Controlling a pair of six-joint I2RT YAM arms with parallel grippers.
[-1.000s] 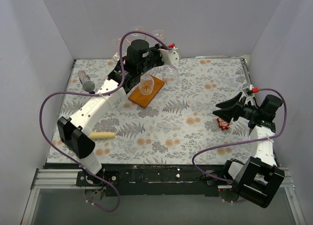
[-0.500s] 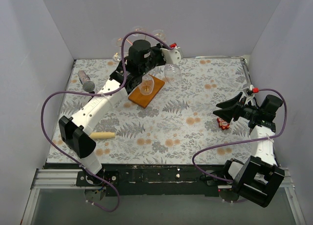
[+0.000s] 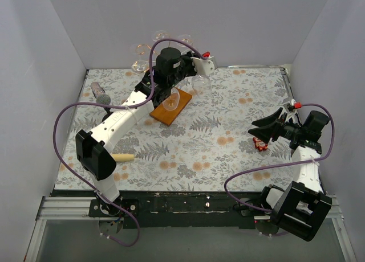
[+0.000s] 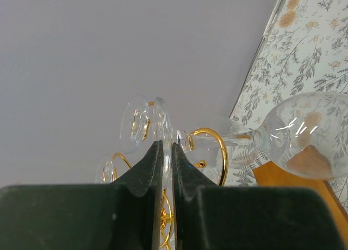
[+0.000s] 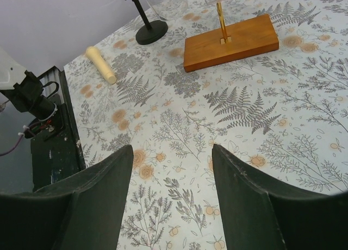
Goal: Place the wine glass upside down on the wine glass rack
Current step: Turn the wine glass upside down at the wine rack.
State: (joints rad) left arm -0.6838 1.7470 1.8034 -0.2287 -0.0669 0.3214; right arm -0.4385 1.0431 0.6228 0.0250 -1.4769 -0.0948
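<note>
Wine glass: the clear stemmed wine glass is upside down in the air among the rack's upper arms, its bowl out above the wooden base. It is inverted but not yet hung.
Left pincer: the left pincer is clenched on the thin rim of the glass foot, an edge pinch only.
Rack: on the tall copper-gold wire rack, which has curled arms and a flat orange-brown wooden base, the stem crosses one gold curl. Cannot tell whether it sits inside the loop or just beside it.
Right pincer: the right pincer is released and holds nothing. It hovers over the fern-print tabletop, well apart from the rack.
Risk, slip: the grip is on smooth glass with the heavy bowl far from the pinch. Letting go too soon could drop it onto the base.
Risk, knock: the bowl or stem could strike the wire and rock the rack. A second clear glass appears to hang there.
Risk, bad seat: if the curl has not caught the foot at release, the glass falls through.
</note>
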